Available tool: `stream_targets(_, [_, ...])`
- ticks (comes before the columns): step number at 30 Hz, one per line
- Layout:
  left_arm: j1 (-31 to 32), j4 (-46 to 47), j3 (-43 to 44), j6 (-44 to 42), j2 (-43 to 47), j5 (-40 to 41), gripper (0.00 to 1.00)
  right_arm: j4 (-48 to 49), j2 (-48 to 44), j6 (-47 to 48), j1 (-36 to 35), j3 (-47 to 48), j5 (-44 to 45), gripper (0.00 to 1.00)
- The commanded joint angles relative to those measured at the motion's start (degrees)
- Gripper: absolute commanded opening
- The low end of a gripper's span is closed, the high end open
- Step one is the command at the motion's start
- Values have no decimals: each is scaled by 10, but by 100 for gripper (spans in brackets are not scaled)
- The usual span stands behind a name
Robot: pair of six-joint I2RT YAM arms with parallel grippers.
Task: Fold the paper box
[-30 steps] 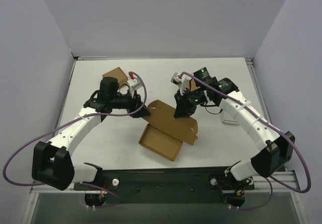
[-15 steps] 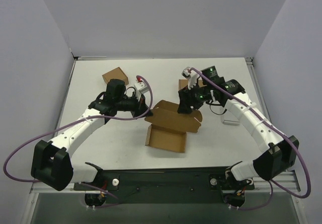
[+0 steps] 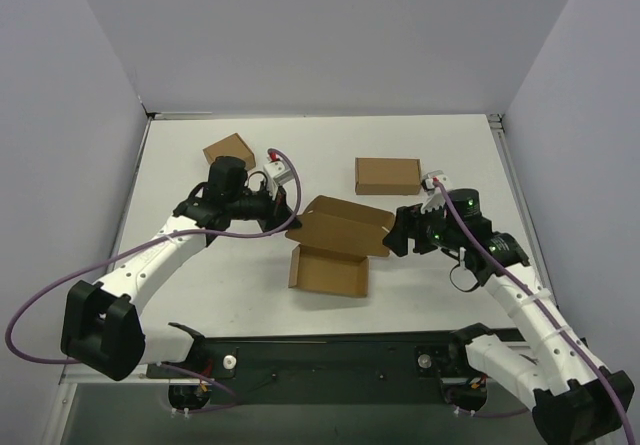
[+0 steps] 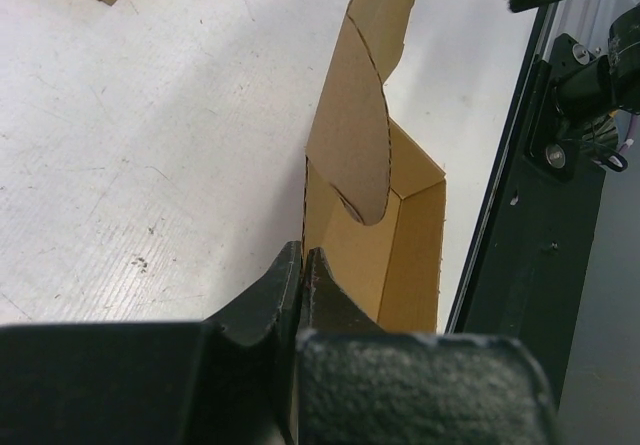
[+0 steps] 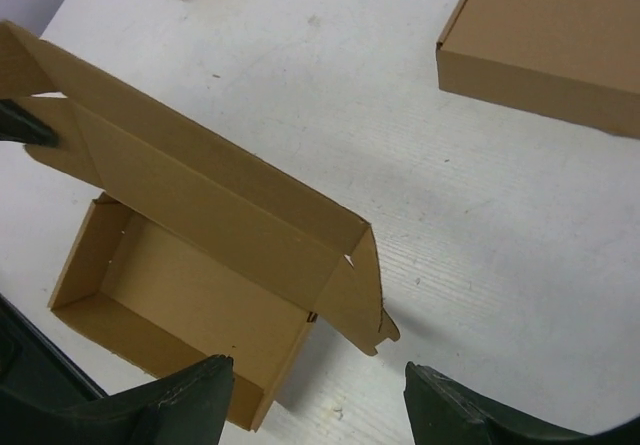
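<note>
Pinching a raised lid corner of the paper box [image 3: 330, 271] with left fingers [image 4: 262, 305]; holding right fingers [image 5: 172, 401] spread near its opposite end.

We look down on a white table [image 3: 450, 145], its top faintly scuffed. Near the middle lies the paper box [image 3: 328, 273], its shallow tray resting flat and open upward, its lid raised along the far side. A small brown carton [image 3: 229, 150] sits toward the far left, well apart. A flat brown box [image 3: 388, 175], closed, lies farther back on the right.
</note>
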State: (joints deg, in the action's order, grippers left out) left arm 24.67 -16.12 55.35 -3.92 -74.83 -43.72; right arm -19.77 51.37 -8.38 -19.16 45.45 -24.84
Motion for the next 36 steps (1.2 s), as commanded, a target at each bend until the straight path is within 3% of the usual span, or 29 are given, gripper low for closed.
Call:
stream_targets(1, [-7,18,4,-10,23,-22,0,64,29,-33,2,-18,40,69])
stream_targets(12, [-8,19,3,-11,28,-32,0,190,89,-31,1,-59,10,67])
stream_targets(17, [-9,21,3,-10,28,-35,0,194,116,-23,1,-61,-6,63])
stream_targets(19, [-9,22,4,-9,28,-36,0,193,115,-23,1,-59,-22,58])
stream_targets(29, [-8,48,-8,7,23,-19,0,174,131,-38,-19,-45,-40,11])
stream_targets(32, [-6,56,-12,13,21,20,0,159,132,-45,-39,-33,-10,3])
stream_targets(36, [22,71,-24,26,21,102,0,151,132,-64,-76,-12,52,0])
